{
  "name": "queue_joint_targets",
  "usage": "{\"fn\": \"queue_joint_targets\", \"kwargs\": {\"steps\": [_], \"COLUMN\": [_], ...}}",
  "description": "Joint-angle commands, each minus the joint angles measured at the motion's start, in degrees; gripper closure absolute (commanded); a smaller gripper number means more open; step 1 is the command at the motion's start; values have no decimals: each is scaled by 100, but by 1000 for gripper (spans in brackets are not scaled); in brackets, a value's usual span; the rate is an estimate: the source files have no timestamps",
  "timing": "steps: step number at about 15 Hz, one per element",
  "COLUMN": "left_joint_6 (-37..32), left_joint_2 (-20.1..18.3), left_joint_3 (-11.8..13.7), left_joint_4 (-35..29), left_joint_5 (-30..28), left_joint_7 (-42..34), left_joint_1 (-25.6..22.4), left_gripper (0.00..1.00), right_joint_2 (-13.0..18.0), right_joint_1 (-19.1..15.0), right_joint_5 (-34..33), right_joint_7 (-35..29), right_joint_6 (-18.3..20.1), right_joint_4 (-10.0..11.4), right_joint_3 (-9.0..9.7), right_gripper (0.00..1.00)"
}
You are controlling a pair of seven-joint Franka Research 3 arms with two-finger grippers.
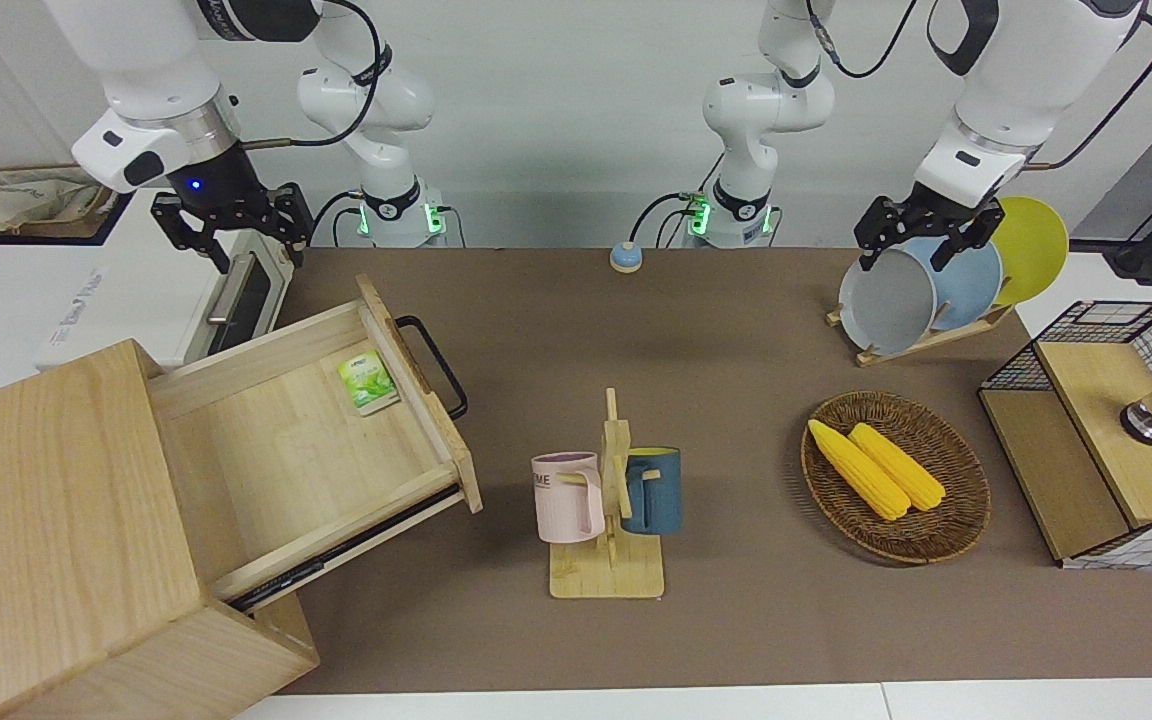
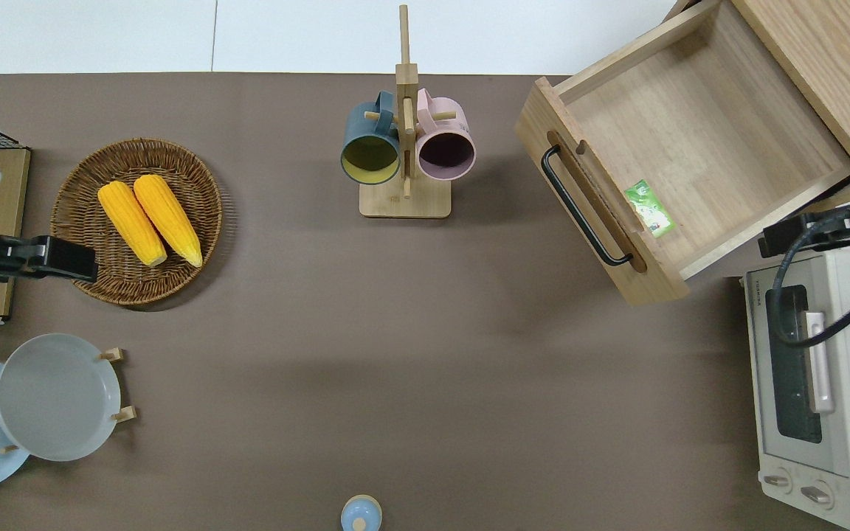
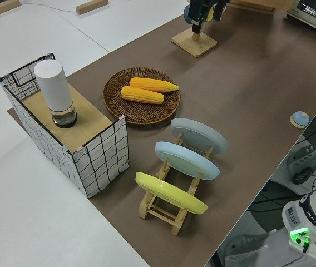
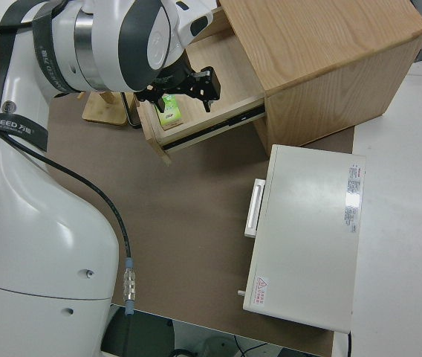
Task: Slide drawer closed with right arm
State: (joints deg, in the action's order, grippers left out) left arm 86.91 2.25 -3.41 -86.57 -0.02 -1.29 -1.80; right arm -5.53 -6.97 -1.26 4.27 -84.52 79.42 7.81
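Drawer [image 1: 306, 440] stands pulled well out of the pale wooden cabinet [image 1: 46, 520] at the right arm's end of the counter [image 2: 395, 354]. It is wide, shallow, light wood, with a flat front carrying a black metal loop handle [image 2: 584, 206]. A small green packet [image 2: 650, 209] lies flat inside, against the drawer front. A dark slide rail shows along one drawer side in the front view. The cabinet is cut off by the picture edge in both front and overhead views.

Right tool [image 1: 231, 225] hangs in the air with its fingers spread, gripping nothing. In the overhead view only part of it shows at the edge, over the corner of the white toaster oven [image 2: 816, 383] nearest the drawer; its wrist is cut off there. The oven has a silver bar handle and a dark glass door.

Left tool [image 1: 926, 235] is parked; its fingers are spread wide open.
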Motion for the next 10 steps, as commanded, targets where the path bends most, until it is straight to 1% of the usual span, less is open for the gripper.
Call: {"fn": "queue_joint_targets", "kwargs": {"steps": [1, 2, 3, 10], "left_joint_6": [-113, -113, -113, -113], "left_joint_2": [65, 65, 65, 65], "left_joint_3": [-37, -37, -37, -37], "left_joint_4": [149, 140, 140, 149], "left_joint_5": [98, 98, 98, 98], "left_joint_7": [-56, -56, -56, -56], "left_joint_1": [-22, -22, -22, -22], "left_gripper": [7, 7, 7, 7], "right_joint_2": [43, 43, 35, 43], "right_joint_1": [-68, -59, -59, -50], "right_joint_5": [73, 73, 82, 82], "right_joint_7": [153, 145, 145, 136], "right_joint_6": [111, 111, 111, 111], "right_joint_4": [-119, -137, -137, -146], "right_joint_3": [18, 18, 18, 45], "right_gripper": [812, 968, 1000, 1000]}}
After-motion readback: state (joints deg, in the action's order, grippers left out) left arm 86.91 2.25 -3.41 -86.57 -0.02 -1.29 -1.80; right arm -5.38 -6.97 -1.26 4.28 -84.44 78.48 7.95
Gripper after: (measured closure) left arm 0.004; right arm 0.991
